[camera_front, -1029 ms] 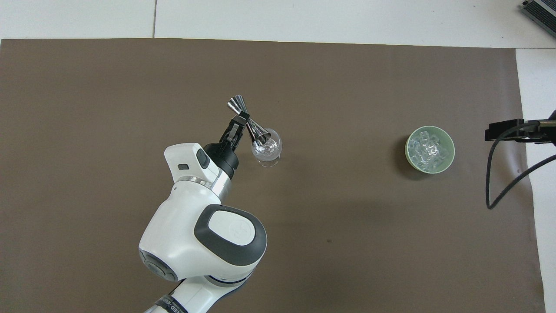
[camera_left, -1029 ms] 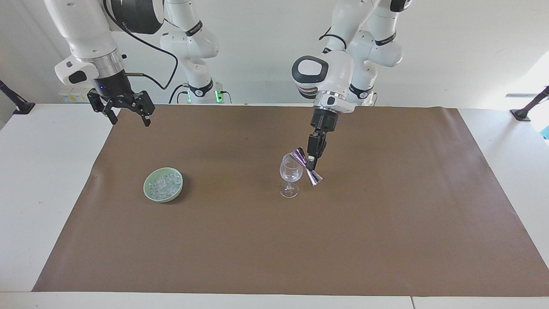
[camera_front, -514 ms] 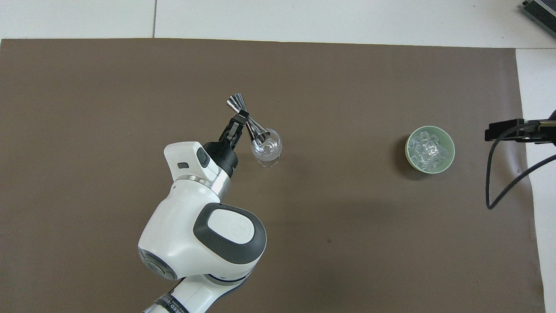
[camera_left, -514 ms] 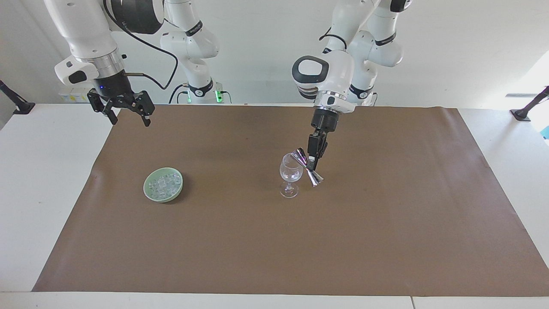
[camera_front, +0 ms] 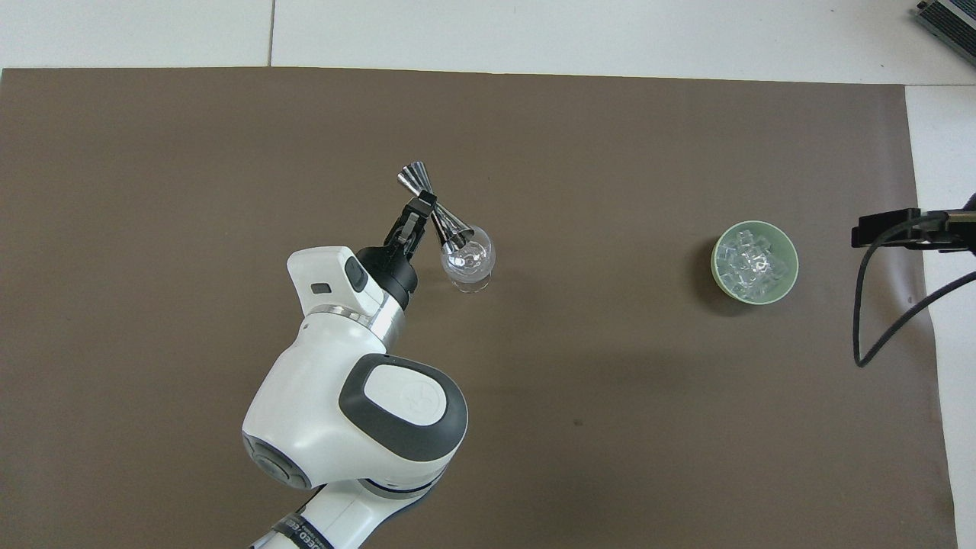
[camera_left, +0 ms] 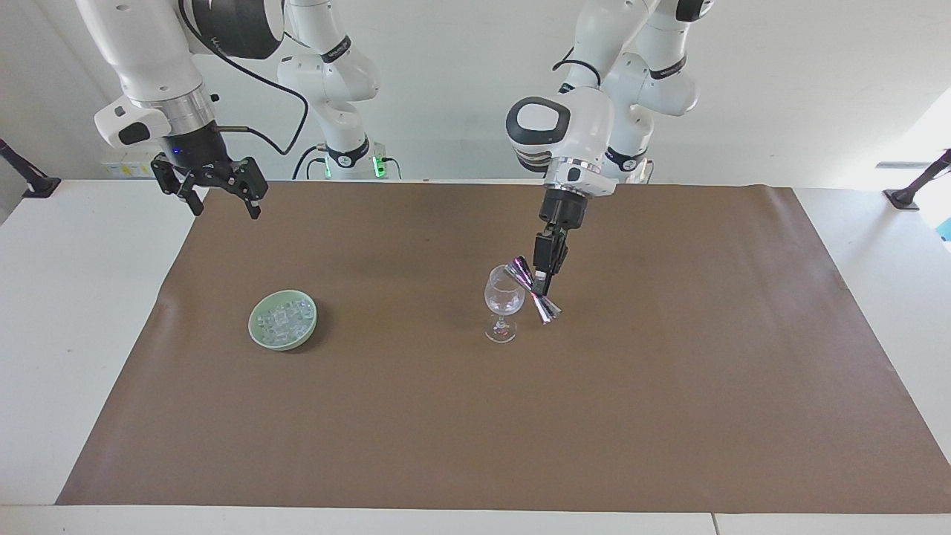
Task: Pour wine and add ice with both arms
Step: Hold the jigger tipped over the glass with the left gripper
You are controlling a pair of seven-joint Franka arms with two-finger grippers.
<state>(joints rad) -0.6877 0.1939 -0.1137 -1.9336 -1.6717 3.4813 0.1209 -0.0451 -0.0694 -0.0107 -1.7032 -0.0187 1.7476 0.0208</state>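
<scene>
Brown mat [camera_left: 669, 386]: ice [camera_left: 284, 319] in green bowl [camera_left: 256, 336] (well apart from wine glass [camera_left: 504, 301]).

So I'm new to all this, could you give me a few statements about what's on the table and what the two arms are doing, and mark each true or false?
1. The left gripper holds a shiny jigger tipped over the wine glass. True.
2. The ice lies in the wine glass. False: it is in the green bowl.
3. The right gripper is open and empty. True.
4. The right gripper hangs over the bowl. False: it hangs over the edge of the brown mat, at the right arm's end.
5. The glass lies on its side. False: it stands upright.
</scene>
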